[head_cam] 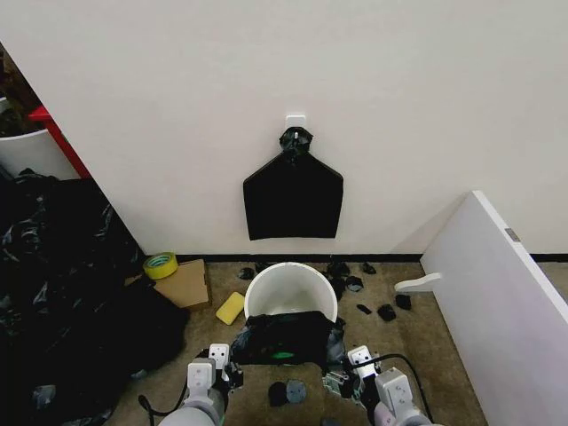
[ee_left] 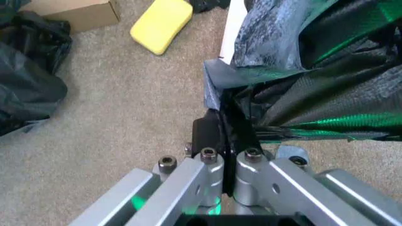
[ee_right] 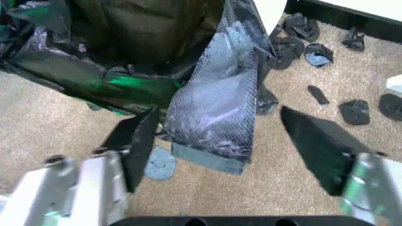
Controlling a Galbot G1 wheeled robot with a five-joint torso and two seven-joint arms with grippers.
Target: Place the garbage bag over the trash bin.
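The trash bin (head_cam: 290,291) is a round white bucket standing on the carpet by the wall. The garbage bag (head_cam: 288,339), black and crinkled, hangs bunched over the bin's near rim and down its front. My left gripper (head_cam: 232,362) is at the bag's left side. In the left wrist view it (ee_left: 223,125) is shut on a fold of the garbage bag (ee_left: 301,80) beside the bin's white wall (ee_left: 231,28). My right gripper (head_cam: 342,374) is at the bag's right side. There it (ee_right: 219,114) stands open, a loose flap of the bag (ee_right: 213,106) hanging between its fingers.
A flat black bundle (head_cam: 293,197) hangs from a wall hook above the bin. A yellow sponge (head_cam: 231,308), cardboard box (head_cam: 185,284) and tape roll (head_cam: 160,264) lie left. Black bags (head_cam: 62,293) pile far left. A white board (head_cam: 501,302) leans right. Black scraps (head_cam: 355,282) litter the floor.
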